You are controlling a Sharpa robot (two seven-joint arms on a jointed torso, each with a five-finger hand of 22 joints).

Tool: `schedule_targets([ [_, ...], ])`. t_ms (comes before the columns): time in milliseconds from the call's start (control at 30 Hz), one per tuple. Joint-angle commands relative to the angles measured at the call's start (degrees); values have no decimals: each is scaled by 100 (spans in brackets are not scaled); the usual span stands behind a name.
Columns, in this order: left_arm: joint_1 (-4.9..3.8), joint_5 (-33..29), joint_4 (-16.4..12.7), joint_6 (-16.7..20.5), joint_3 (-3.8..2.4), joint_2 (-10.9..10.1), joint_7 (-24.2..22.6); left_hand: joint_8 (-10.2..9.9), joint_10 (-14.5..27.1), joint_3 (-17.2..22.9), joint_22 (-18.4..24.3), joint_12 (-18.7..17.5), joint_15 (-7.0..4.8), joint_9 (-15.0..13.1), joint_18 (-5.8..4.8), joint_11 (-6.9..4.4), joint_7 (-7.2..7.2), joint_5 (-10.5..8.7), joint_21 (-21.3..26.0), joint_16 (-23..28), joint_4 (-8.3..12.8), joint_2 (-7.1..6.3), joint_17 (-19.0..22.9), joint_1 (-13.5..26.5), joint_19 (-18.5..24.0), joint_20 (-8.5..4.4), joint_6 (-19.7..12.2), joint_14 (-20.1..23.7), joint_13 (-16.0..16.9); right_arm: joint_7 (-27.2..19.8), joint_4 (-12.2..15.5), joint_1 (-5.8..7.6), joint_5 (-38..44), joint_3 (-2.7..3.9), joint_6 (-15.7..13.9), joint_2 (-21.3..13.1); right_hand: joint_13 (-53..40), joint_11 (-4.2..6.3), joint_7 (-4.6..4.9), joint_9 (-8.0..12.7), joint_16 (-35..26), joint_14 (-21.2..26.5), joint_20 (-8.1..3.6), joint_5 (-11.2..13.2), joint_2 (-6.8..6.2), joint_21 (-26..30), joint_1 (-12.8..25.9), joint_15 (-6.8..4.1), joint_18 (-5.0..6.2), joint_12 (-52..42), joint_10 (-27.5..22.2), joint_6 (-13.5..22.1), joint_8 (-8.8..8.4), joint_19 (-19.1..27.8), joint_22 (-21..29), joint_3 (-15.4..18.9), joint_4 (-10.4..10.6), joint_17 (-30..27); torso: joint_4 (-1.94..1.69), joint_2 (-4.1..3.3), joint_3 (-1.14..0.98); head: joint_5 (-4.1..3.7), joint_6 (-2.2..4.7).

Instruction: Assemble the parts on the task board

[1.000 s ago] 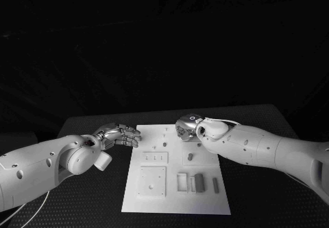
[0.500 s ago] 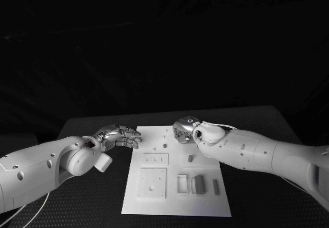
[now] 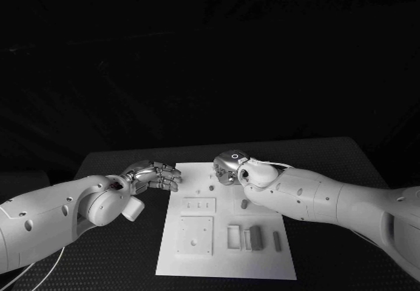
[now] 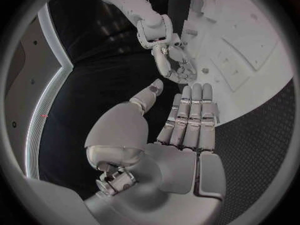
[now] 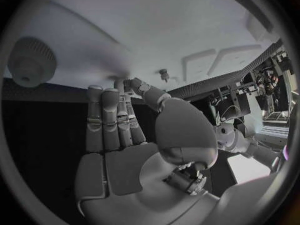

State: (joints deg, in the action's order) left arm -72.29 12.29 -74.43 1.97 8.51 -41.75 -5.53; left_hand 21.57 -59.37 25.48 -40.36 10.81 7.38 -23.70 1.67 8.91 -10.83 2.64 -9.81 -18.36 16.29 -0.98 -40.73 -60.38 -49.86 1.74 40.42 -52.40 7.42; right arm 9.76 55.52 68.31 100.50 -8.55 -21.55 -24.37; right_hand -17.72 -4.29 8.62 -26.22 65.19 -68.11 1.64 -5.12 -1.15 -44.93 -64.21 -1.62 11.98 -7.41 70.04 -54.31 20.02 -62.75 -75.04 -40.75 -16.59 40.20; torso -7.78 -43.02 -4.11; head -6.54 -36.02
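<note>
Hovering at the task board (image 3: 223,267), the left hand's fingers are extended, empty, while the right hand's are curled down close to the board; its small parts (image 3: 253,237) look light, rigid, needing side-pinches.

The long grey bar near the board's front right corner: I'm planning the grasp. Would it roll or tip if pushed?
The grey bar lies flat on the task board, so tipping seems unlikely. It looks slim and light, so a push would probably slide it. Whether it is round enough to roll cannot be told.
</note>
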Motion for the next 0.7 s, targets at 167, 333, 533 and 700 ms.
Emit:
schedule_targets([
  [167, -3, -30, -2, -59, -4, 29, -49, -35, -12, -21, -9, -21, -1, 6, 42, 15, -196, 27, 30, 34, 5, 11, -10, 49, -41, -10, 31, -43, 6, 282, -121, 75, 221, 1, -266, 118, -10, 0, -126, -116, 36, 9, -44, -39, -52, -27, -39, -43, 302, -13, 39, -176, 61, -19, -125, -34, -5, -7, -60, 0, 3, 23, 20],
  [333, -4, -30, -25, -51, -5, 2, -44, -36, -13, -22, -9, -22, -1, 7, 42, 15, -195, 27, 31, 36, 5, 9, -12, 49, -42, -10, 32, -43, 7, 341, -140, 119, 265, 4, -306, 138, -16, 2, -129, -120, 44, 6, -48, -38, -65, -38, -42, -45, 302, -13, 45, -185, 63, -22, -124, -39, -5, -10, -62, -3, 1, 43, 13],
  [533, -6, -30, -40, -43, -5, -18, -40, -36, -14, -22, -10, -22, -1, 7, 42, 14, -195, 27, 32, 37, 6, 7, -15, 48, -42, -10, 34, -44, 7, 366, -148, 142, 287, 12, -304, 168, -20, 4, -131, -122, 50, 3, -51, -38, -79, -47, -45, -48, 302, -12, 49, -190, 64, -26, -124, -43, -5, -13, -53, -7, -3, 67, -7],
  [700, -6, -30, -39, -42, -5, -9, -42, -37, -16, -23, -11, -23, -1, 8, 42, 14, -194, 27, 32, 39, 7, 6, -17, 48, -42, -10, 36, -44, 8, 327, -259, 146, 282, 15, -284, 263, -22, 5, -131, -123, 52, 2, -53, -38, -85, -51, -47, -48, 302, -10, 50, -191, 63, -27, -123, -45, -4, -14, -52, -5, -2, 72, -17],
])
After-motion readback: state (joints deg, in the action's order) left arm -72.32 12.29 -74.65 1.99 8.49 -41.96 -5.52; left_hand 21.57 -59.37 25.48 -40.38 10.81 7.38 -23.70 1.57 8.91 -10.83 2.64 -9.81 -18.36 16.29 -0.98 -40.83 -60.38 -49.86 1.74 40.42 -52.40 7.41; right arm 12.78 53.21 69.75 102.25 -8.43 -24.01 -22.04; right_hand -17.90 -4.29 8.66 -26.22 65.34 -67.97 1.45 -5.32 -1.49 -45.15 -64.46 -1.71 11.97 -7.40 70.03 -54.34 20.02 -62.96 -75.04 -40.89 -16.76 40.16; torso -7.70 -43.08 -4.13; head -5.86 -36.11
